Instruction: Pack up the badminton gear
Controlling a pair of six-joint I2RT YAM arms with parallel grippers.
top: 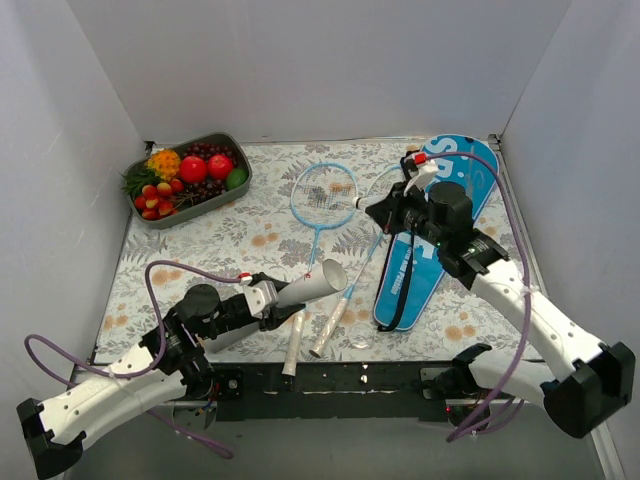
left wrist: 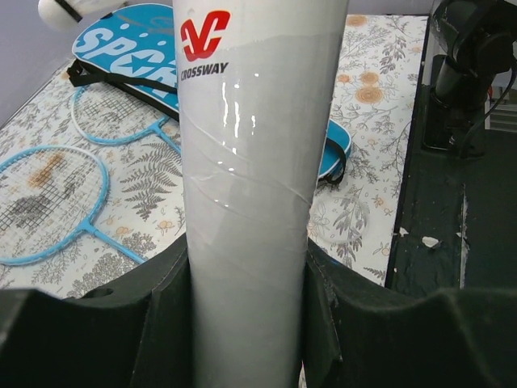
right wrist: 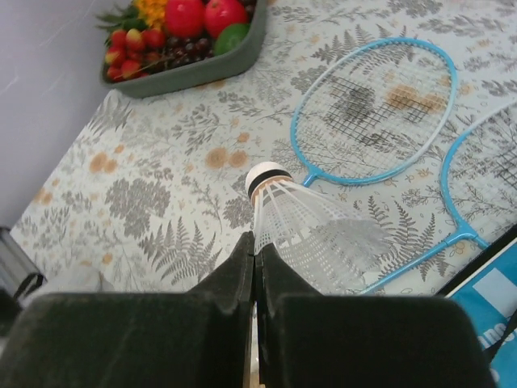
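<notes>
My left gripper (top: 272, 298) is shut on the white shuttlecock tube (top: 315, 283) and holds it tilted above the near table, open end toward the middle. The left wrist view shows the tube (left wrist: 250, 162) between the pads (left wrist: 335, 323). My right gripper (top: 376, 210) is shut on the skirt edge of a white shuttlecock (right wrist: 311, 230), held above the cloth. Two light-blue rackets lie on the table: one (top: 325, 190) in the middle, the other (right wrist: 477, 186) partly under the right arm. The blue SPORT bag (top: 440, 235) lies at the right.
A grey tray (top: 200, 206) of colourful fruit stands at the back left; it also shows in the right wrist view (right wrist: 202, 71). White walls close three sides. The racket handles (top: 293, 350) reach the table's near edge. The right arm's base (left wrist: 468, 73) is at the front right.
</notes>
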